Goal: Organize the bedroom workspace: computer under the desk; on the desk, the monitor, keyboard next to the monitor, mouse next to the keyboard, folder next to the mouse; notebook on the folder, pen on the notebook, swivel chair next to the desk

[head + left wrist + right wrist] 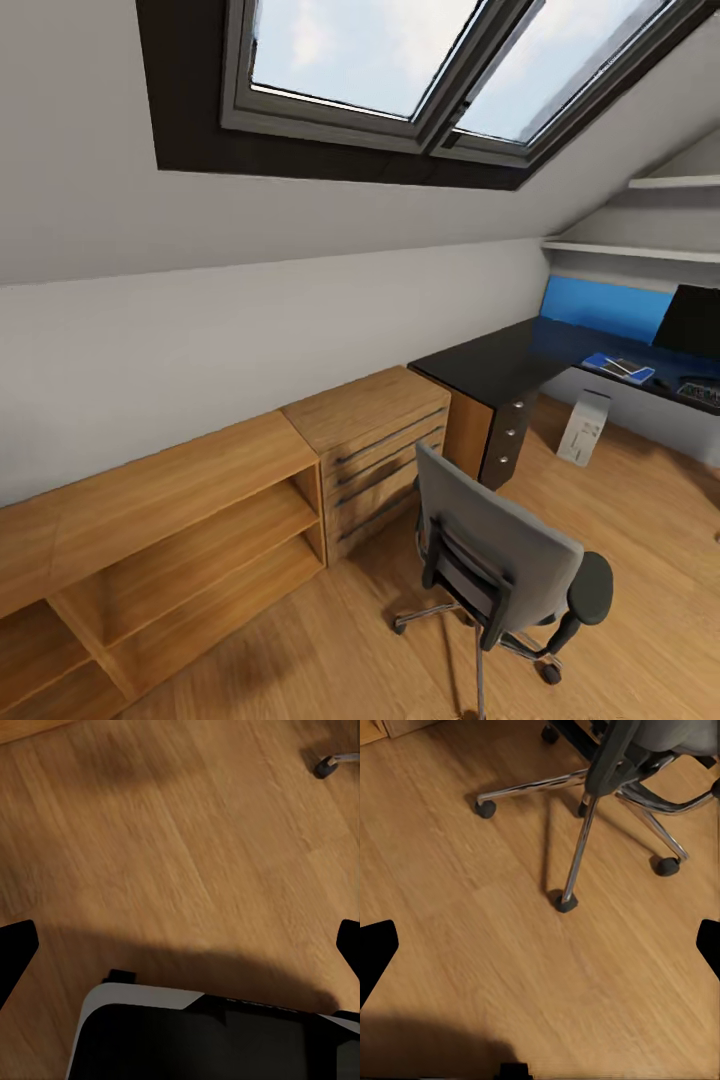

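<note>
Swivel chair (505, 560): grey upholstery, black armrests.

Looking down past your right gripper (540, 945), you see its two dark fingertips (375, 952) set wide apart over the light wooden floor (457, 907). Ahead stands the swivel chair (607, 787): its chrome star base spreads across the boards on black castors, one castor (566, 901) nearest you, with the grey seat's underside above the legs
</note>
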Robot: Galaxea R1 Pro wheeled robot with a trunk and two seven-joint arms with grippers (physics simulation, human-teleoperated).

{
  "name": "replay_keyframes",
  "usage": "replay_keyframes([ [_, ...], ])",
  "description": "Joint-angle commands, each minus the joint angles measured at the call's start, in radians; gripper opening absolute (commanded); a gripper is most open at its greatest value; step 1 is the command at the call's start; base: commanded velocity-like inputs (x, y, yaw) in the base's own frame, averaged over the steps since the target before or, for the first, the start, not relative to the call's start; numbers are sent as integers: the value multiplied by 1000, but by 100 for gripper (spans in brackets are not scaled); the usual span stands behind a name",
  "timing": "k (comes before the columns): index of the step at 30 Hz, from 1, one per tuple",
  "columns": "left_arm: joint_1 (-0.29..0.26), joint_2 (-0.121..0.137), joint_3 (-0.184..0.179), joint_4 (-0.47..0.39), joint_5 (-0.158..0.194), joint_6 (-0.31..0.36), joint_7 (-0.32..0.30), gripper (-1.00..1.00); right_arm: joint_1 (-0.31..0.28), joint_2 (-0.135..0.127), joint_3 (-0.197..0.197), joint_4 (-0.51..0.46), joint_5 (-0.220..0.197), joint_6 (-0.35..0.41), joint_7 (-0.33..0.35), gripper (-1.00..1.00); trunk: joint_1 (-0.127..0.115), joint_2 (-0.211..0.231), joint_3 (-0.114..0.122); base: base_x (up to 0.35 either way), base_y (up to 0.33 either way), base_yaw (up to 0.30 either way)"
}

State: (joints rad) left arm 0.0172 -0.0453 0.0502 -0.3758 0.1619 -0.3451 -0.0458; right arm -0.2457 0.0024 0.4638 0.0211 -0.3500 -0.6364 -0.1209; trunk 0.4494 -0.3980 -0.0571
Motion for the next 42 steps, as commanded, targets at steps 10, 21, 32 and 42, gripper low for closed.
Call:
replay_keyframes([
  [10, 1, -1, 5, 0, 4, 0, -5, 100, -2, 2, 9, 2, -3, -3, -5, 100, 1, -2, -2, 38, 239, -275],
  [21, 1, -1, 5, 0, 4, -1, -5, 100, -1, 2, 9, 2, -3, -3, -5, 100, 1, -2, -2, 13, 47, -275],
  [32, 0, -1, 5, 0, 4, -2, -5, 100, -1, 2, 9, 2, -3, -3, -6, 100, 1, -2, -2, 1, 4, -275],
  [42, 1, -1, 5, 1, 4, -2, -5, 100, -1, 3, 9, 2, -3, -3, -7, 100, 1, -2, -3, 0, 0, -273],
])
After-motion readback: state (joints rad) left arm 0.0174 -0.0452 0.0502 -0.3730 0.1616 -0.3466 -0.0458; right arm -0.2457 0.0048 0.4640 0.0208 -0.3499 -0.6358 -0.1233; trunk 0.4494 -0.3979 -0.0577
